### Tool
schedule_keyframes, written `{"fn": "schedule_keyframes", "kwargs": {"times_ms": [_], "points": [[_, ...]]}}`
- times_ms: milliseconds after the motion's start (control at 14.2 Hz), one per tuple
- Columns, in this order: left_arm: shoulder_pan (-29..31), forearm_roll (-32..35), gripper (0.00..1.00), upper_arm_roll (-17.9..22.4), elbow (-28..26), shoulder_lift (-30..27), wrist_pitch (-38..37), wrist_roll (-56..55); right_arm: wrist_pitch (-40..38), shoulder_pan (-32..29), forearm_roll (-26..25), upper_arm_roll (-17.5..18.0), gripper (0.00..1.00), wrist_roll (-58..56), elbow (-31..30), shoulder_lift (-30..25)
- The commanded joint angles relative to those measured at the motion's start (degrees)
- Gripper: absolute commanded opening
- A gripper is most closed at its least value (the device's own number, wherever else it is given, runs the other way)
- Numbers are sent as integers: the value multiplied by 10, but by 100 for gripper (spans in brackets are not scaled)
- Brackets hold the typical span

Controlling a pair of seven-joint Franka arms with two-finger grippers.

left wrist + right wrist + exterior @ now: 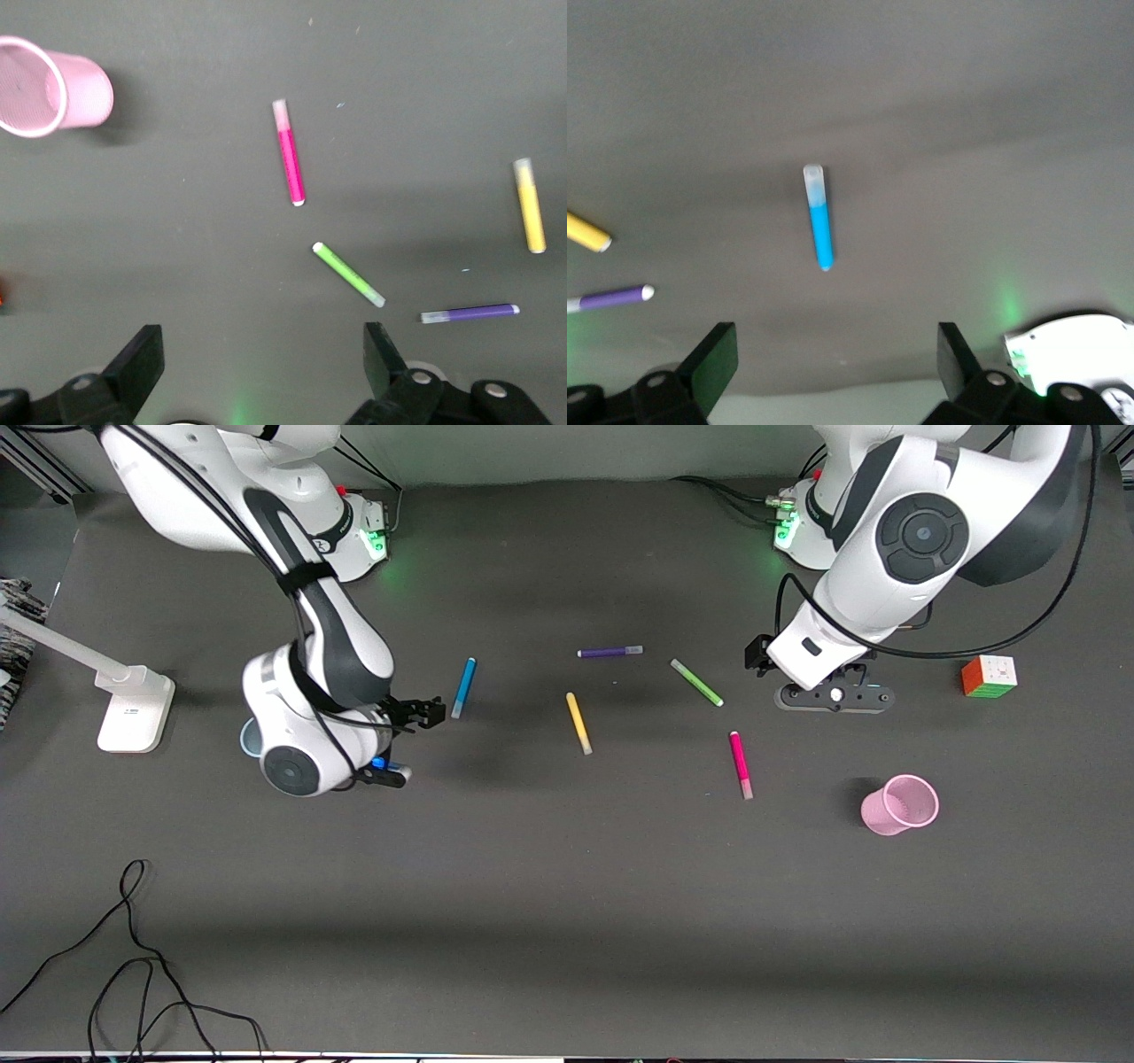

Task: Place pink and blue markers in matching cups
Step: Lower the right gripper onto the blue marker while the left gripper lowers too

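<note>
The blue marker (463, 687) lies on the dark table, also in the right wrist view (819, 219). My right gripper (412, 742) is open and empty, beside the marker toward the right arm's end. The pale blue cup (251, 737) is mostly hidden under the right arm. The pink marker (741, 764) lies flat, also in the left wrist view (290, 155). The pink cup (899, 804) stands upright toward the left arm's end, also in the left wrist view (53, 93). My left gripper (833, 695) is open and empty over bare table beside the green pen.
A purple pen (609, 652), a green pen (696, 682) and a yellow pen (578, 723) lie mid-table. A colour cube (989, 676) sits toward the left arm's end. A white stand (133, 708) and loose black cables (133, 957) are toward the right arm's end.
</note>
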Motion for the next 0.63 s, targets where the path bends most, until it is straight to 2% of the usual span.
{"fn": "schedule_keyframes", "kwargs": {"times_ms": [0,282,563], "points": [[1,-3,100,1,-103,-35,82,-5,76,16,12,2,100,28,-36,18],[-6,-3,100,1,-178,-13,201,-23,164,16,13,15,100,29,-85,34],[-13,2,100,1,-187,96,332,-63,185,15,18,17,100,30,-100,41]]}}
